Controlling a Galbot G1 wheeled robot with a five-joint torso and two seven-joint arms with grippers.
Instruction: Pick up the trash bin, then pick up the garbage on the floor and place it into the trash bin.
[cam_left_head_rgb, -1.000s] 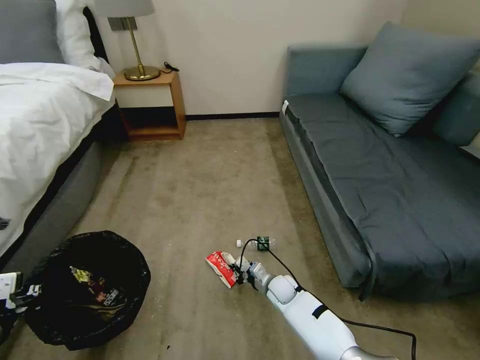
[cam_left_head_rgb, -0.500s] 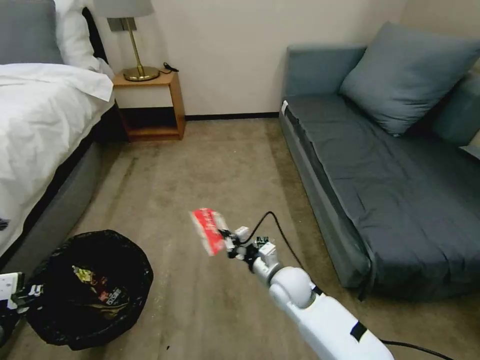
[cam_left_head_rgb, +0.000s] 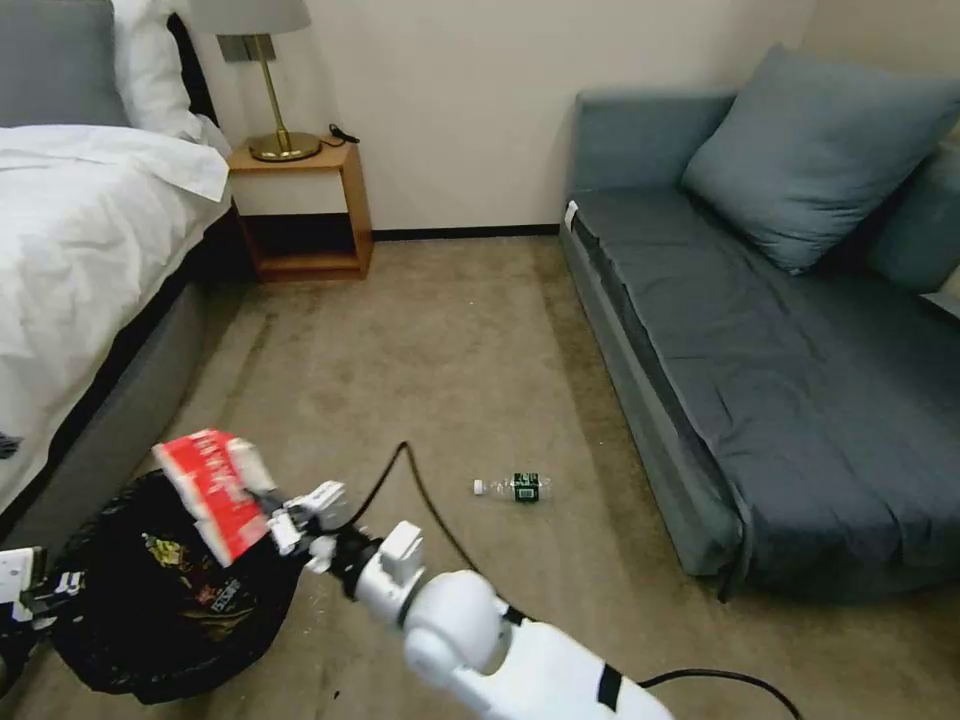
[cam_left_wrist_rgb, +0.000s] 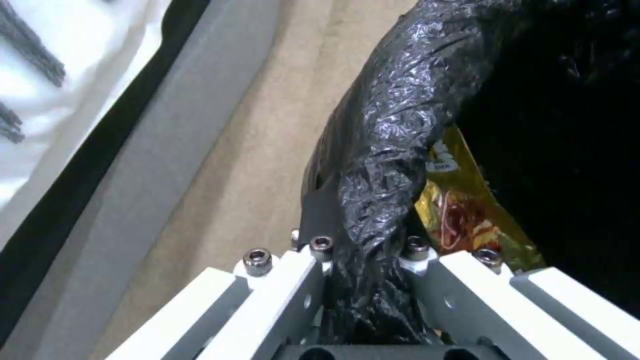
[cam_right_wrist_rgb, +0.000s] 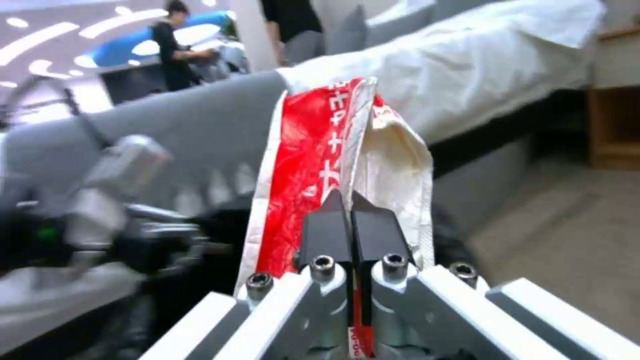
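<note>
Currently the right end effector (cam_left_head_rgb: 285, 520) is clamping the red-and-white snack packet (cam_left_head_rgb: 212, 490) by one edge, jaws pinched together on the film in the right wrist view (cam_right_wrist_rgb: 352, 235), and is holding it at the lower left of the head view, over the far rim of the trash bin (cam_left_head_rgb: 120, 660). Packet is looking light, thin and floppy, flopping above the grip; an edge pinch seems enough, though glossy film could slip, so a firm hold near a seam is probably safest.

Left end effector (cam_left_wrist_rgb: 363, 280), at the far lower left edge of the head view, is closing on the bin's rim with the crinkly black liner (cam_left_wrist_rgb: 387, 150) bunched between its fingers. Liner is soft and slick, so the bin likely is hanging somewhat loosely from that grip.

Inside the bin, a gold-brown snack wrapper (cam_left_wrist_rgb: 467, 215) is lying against the liner; other dark litter below is hard to identify.

Clear plastic bottle (cam_left_head_rgb: 513, 487) with green label is lying on the carpet floor (cam_left_head_rgb: 420, 350), lower centre, well apart from the bin; light, rigid, likely to roll, best taken across the body.
</note>
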